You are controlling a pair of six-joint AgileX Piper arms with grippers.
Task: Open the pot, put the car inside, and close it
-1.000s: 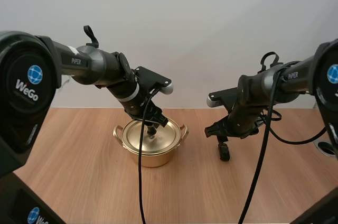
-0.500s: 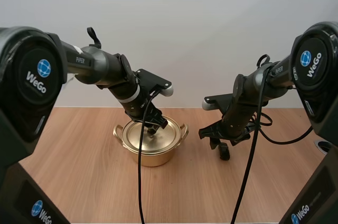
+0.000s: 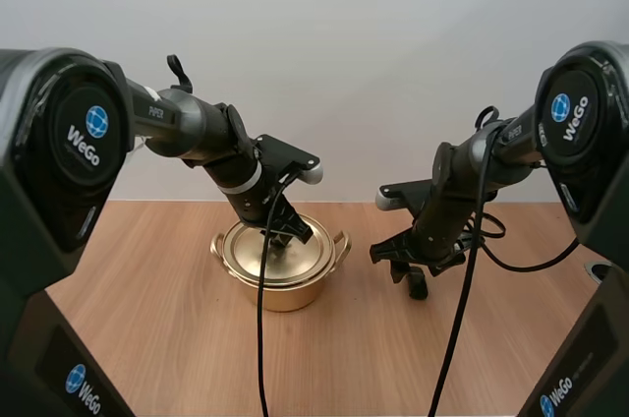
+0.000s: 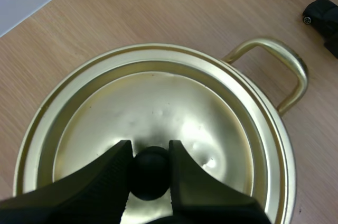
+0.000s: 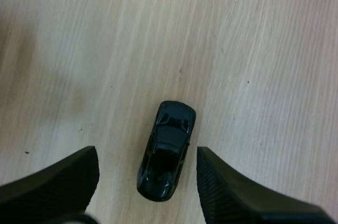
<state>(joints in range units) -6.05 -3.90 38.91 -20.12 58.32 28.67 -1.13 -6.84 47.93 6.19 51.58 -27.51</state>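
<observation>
**Left gripper pinching the lid knob, right gripper straddling the car**

The left gripper (image 4: 149, 150) is clamping the round black knob (image 4: 150, 177) on the lid (image 4: 158, 102), which is sitting on the pot (image 4: 288, 71). The lid is probably light and stiff. The right gripper (image 5: 147, 156) is hovering with its fingers spread wide over the glossy car (image 5: 166, 150) on the table (image 5: 264, 49). The car looks hard and slick, so its flanks are the place to pinch.

The left arm (image 3: 187, 127) is extended forward and to the right, with its wrist bent steeply down. The left gripper (image 4: 149, 152) is closed on a black knob (image 4: 150, 174), which is pinched between the ribbed fingers. The right arm (image 3: 491, 156) is angled leftward and down. The right gripper (image 5: 148, 168) is held open, its fingers spread wide and apparently pointed almost straight down.
</observation>
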